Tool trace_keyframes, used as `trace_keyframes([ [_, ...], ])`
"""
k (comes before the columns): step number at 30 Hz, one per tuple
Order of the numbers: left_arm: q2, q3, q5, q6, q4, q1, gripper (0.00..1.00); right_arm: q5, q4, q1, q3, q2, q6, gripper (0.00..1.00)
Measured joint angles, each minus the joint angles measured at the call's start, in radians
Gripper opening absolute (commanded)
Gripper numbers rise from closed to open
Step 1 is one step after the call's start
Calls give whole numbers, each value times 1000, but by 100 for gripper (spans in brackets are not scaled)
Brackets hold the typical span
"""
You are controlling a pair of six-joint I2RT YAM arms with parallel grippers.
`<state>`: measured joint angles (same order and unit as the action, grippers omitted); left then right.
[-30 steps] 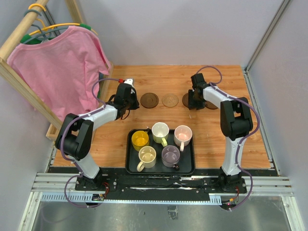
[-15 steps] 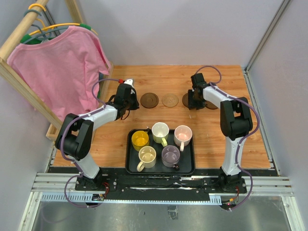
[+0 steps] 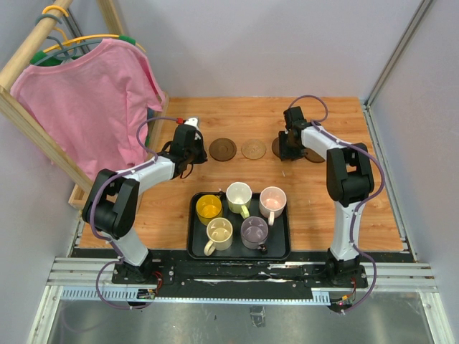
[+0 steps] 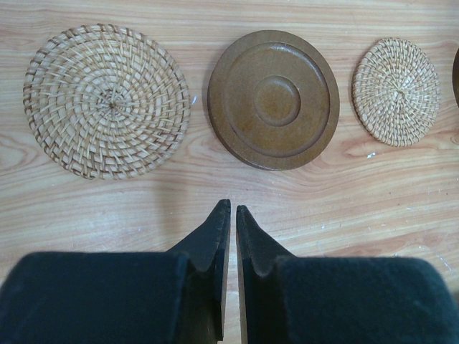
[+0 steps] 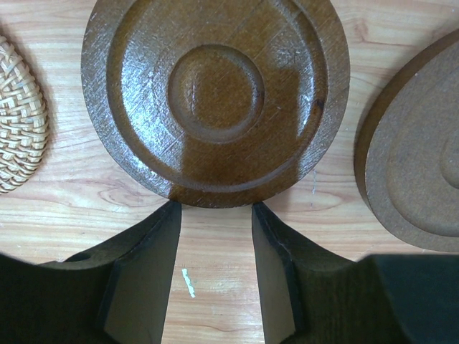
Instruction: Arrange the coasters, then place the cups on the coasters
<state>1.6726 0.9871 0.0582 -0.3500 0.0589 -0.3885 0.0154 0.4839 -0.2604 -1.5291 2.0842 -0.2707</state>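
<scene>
A wooden tabletop (image 3: 323, 208) forms the floor of a grey-walled booth. At its left edge, a slanted wooden rack (image 3: 29, 49) carries a pink T-shirt (image 3: 93, 100) on a green hanger (image 3: 46, 56), with a yellow hanger (image 3: 54, 10) higher up. A black rectangular tray (image 3: 192, 244) lies centred near the table's front edge. A metal rail (image 3: 79, 272) runs along the front.

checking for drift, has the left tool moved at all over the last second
No. The left tool, shut and empty, keeps the same spot and the same gap to the dark brown coaster in the top view.
</scene>
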Motion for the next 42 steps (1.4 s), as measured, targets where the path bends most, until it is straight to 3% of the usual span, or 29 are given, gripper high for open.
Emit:
trace_keyframes([
  [11, -16, -1, 2, 0, -4, 0, 12, -54, -10, -10, 124, -96, 10, 49],
  [20, -161, -30, 32, 1, -7, 0, 12, -57, 11, -19, 234, -383, 16, 51],
  [27, -304, -170, 46, -12, 21, 0, 11, 54, -19, -14, 344, -604, 17, 51],
  [37, -475, -385, 36, -45, 89, 0, 12, 47, -22, 183, 485, -615, -52, 46],
  [42, -491, -423, 61, -60, 98, 0, 12, 46, -24, 209, 487, -592, -65, 45],
])
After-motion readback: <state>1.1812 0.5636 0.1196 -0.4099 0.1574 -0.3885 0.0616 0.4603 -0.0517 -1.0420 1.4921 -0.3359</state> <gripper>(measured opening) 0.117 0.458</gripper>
